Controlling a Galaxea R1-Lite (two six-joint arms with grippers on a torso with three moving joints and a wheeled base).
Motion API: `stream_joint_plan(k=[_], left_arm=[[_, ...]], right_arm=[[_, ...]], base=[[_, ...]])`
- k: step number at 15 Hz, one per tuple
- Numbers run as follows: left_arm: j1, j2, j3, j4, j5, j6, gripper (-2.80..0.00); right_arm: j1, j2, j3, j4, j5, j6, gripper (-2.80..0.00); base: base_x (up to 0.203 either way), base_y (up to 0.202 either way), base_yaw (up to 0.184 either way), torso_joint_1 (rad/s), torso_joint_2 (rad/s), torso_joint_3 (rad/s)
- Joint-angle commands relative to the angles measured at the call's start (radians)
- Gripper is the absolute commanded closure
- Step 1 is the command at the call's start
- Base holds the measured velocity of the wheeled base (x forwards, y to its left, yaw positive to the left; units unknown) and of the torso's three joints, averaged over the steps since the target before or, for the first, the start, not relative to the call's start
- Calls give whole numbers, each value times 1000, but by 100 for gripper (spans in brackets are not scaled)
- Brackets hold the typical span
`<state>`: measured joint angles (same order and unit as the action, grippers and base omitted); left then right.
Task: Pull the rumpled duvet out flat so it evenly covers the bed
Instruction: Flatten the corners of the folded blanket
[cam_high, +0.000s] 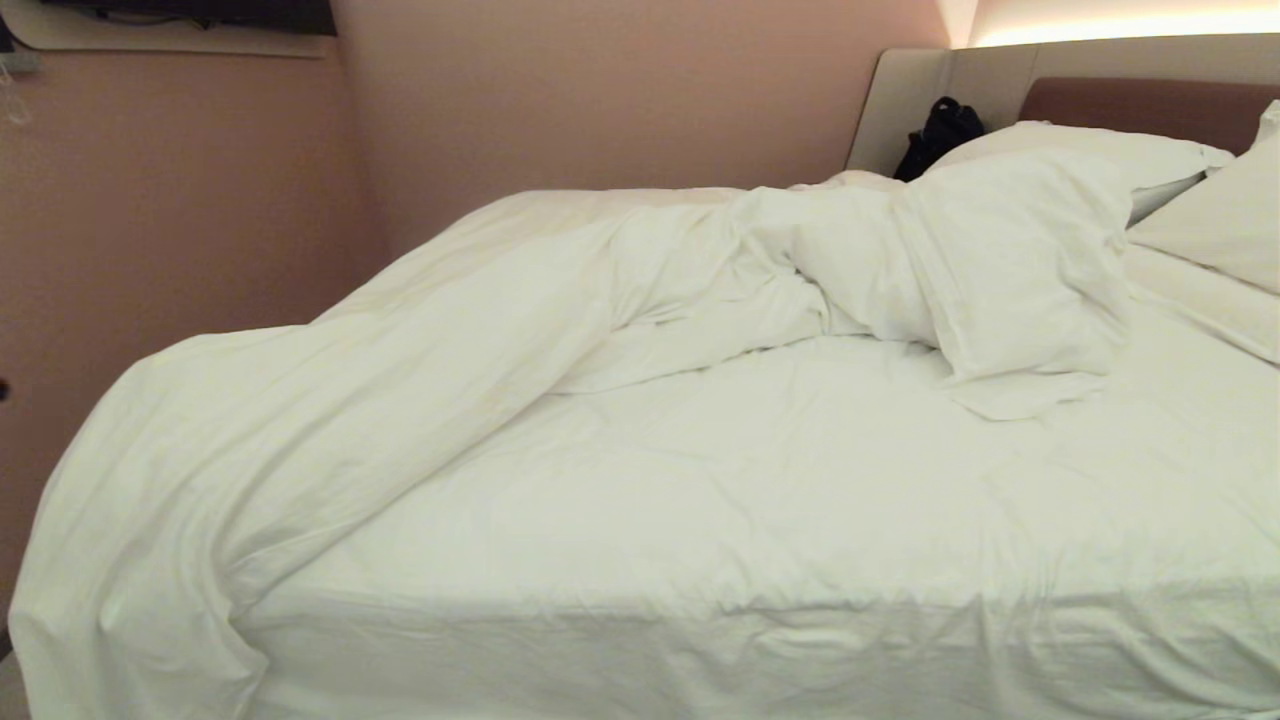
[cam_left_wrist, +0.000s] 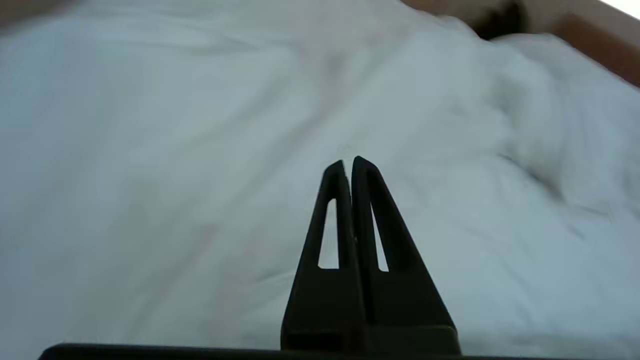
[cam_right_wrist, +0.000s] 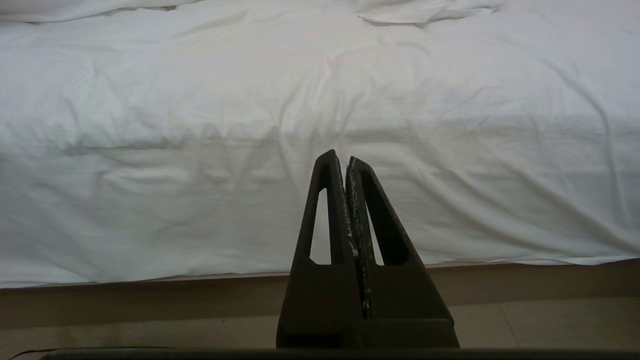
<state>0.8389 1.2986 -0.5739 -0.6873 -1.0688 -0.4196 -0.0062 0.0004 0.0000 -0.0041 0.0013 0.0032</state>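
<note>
Duvet, thick white wrinkled cotton (cam_high: 330, 420), lies bunched along the left side of the low white-sheeted bed (cam_high: 800, 520) in the head view, trailing over its near left corner, with plump white pillows (cam_high: 1010, 260) at the brown padded headboard (cam_high: 1150, 105); neither arm shows. Left wrist view: left gripper (cam_left_wrist: 348, 162) above white bedding, black fingers pressed together, pinching nothing. Right wrist view: right gripper (cam_right_wrist: 341, 159) facing the bed's near edge, fingers likewise together and empty, above the beige floor (cam_right_wrist: 550, 320).

The head view looks across the bed (cam_high: 760, 520) from its side, with the headboard (cam_high: 1150, 105) at the right. The right wrist view faces the bed's near side low, close; the left sits above it.
</note>
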Motion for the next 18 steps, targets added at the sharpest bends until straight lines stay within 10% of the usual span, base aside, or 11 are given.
stream_joint_plan(k=[1,4,11,18], left_arm=[[-255,-2,-51,16,56,-13,0],[-524,132,-185,43,324,-22,0],[-1032,502,-554,181,1255,21,0],[-1155,699,-821,368,1382,70,0]], right_arm=[[0,0,0,0,0,0,0],[0,0,0,0,0,0,0],[0,0,0,0,0,0,0],[0,0,0,0,0,0,0]], base=[[0,0,0,0,0,0],[0,0,0,0,0,0],[0,0,0,0,0,0],[0,0,0,0,0,0]])
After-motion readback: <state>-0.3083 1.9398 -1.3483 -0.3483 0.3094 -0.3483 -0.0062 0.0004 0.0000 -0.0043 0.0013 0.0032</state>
